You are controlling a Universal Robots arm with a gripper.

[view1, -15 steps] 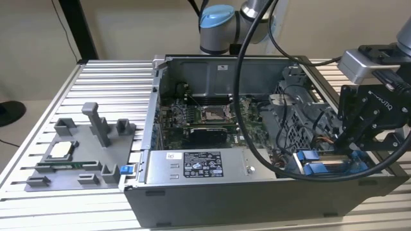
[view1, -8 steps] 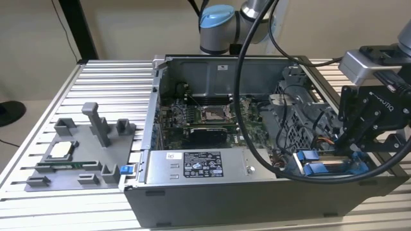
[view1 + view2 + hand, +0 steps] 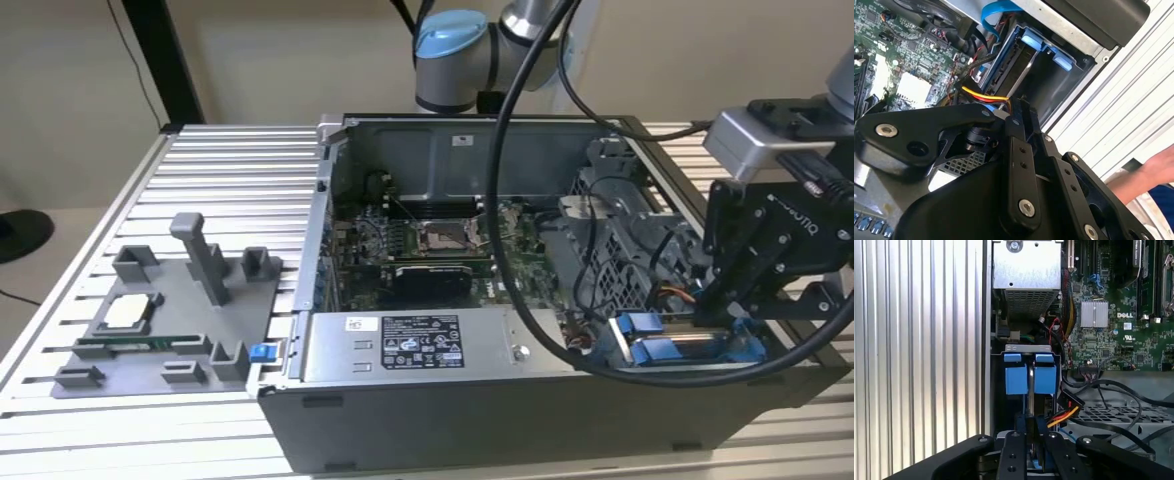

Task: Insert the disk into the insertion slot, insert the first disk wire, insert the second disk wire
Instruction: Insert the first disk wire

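Observation:
The disk (image 3: 1030, 390) stands on edge in the insertion slot (image 3: 1026, 347), its thin silver edge between two blue carrier tabs; in the exterior view the disk (image 3: 674, 350) shows as a blue frame at the case's near right corner. My gripper (image 3: 1033, 426) hangs right over the disk's end, its fingers (image 3: 1019, 117) close together. A disk wire (image 3: 1061, 416) of yellow, red and black strands runs from a black plug straight in between the fingers; in the second wrist view this disk wire (image 3: 985, 95) also ends at the fingertips. What lies between the pads is hidden.
The open computer case (image 3: 441, 420) lies on a ribbed metal table (image 3: 200, 170). A labelled grey power-supply box (image 3: 400, 345) and the motherboard (image 3: 427, 240) fill its middle. A grey parts fixture (image 3: 160, 320) sits at the exterior view's left. A person's hand (image 3: 1149, 170) is near the table edge.

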